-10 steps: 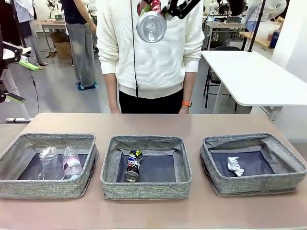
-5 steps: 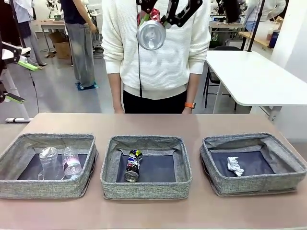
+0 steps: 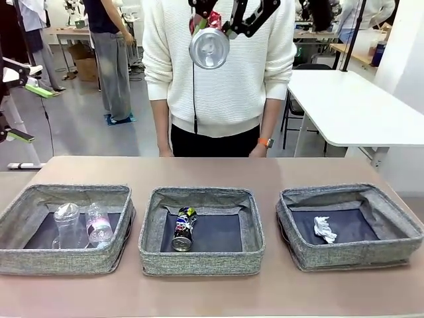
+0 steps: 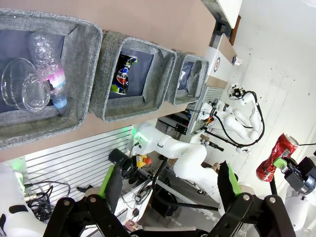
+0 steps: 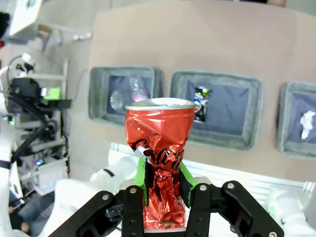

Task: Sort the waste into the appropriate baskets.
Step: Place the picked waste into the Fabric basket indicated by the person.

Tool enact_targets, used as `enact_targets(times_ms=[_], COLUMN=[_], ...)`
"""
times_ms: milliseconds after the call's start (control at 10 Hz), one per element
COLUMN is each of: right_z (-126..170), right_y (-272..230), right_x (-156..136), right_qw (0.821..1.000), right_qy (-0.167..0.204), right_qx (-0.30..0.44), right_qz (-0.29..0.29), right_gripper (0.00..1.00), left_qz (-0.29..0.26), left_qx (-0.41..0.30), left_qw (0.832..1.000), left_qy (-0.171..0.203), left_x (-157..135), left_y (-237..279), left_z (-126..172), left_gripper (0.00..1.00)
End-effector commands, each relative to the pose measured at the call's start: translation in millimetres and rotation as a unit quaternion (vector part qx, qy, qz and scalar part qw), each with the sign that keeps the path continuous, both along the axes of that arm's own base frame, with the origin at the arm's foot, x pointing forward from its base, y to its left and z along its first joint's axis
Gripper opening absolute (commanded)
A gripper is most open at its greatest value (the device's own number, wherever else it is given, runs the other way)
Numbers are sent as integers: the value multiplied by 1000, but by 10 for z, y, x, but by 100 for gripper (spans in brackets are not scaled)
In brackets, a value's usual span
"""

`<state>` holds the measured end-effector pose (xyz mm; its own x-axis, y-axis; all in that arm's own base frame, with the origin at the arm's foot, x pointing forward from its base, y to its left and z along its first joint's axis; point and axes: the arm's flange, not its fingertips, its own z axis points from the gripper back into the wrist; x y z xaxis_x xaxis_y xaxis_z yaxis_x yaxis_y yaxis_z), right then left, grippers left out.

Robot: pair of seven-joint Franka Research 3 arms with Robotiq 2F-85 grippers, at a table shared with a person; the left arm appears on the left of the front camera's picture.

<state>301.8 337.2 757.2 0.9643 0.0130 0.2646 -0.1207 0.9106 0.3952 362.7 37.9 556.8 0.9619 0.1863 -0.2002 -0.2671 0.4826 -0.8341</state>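
Observation:
My right gripper (image 3: 218, 23) hangs high above the near side of the table, shut on the crushed red can (image 3: 209, 46), which points its silver end at the camera. In the right wrist view the can (image 5: 158, 148) stands pinched between the green pads. Three grey baskets sit in a row. The left one (image 3: 59, 262) holds a clear cup (image 3: 66, 222) and a clear bottle (image 3: 99, 224). A dark multicoloured can (image 3: 183, 228) lies in the middle basket (image 3: 199, 262), and a white paper wad (image 3: 324, 229) in the right basket (image 3: 351, 255). My left gripper (image 4: 169, 180) is open, off the table's left edge.
A person in a white sweater (image 3: 218, 79) stands at the far edge, hands low behind the table. The brown tabletop (image 3: 212, 169) is bare beyond the baskets. A white table (image 3: 351, 106) stands at the back right.
The right gripper with the red can has shifted slightly down. The person has shifted a bit to the right. The left gripper has not moved.

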Motion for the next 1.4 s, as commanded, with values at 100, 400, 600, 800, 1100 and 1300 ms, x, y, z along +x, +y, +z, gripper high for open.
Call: enact_targets(times_ms=[100,400,600,800,1100,1300], right_z=[9,9,9,9,9,0], right_y=[-11,-11,-11,-11,-11,0], right_x=[-27,-27,-27,-27,-27,0], right_qw=[1000,1000,1000,1000,1000,1000], right_qy=[0,0,0,0,0,0], right_qx=[-1,-1,-1,-1,-1,0], right_qz=[0,0,0,0,0,0], right_gripper=[27,27,27,27,27,27], left_qz=[-4,-4,-4,-4,-4,-4], left_qx=[0,0,0,0,0,0], left_qw=[1000,1000,1000,1000,1000,1000], left_qy=[1,1,1,1,1,1], left_x=[-22,-22,-22,-22,-22,-22], left_y=[24,24,24,24,24,24], left_z=[17,17,17,17,17,17], left_gripper=[100,100,100,100,100,100])
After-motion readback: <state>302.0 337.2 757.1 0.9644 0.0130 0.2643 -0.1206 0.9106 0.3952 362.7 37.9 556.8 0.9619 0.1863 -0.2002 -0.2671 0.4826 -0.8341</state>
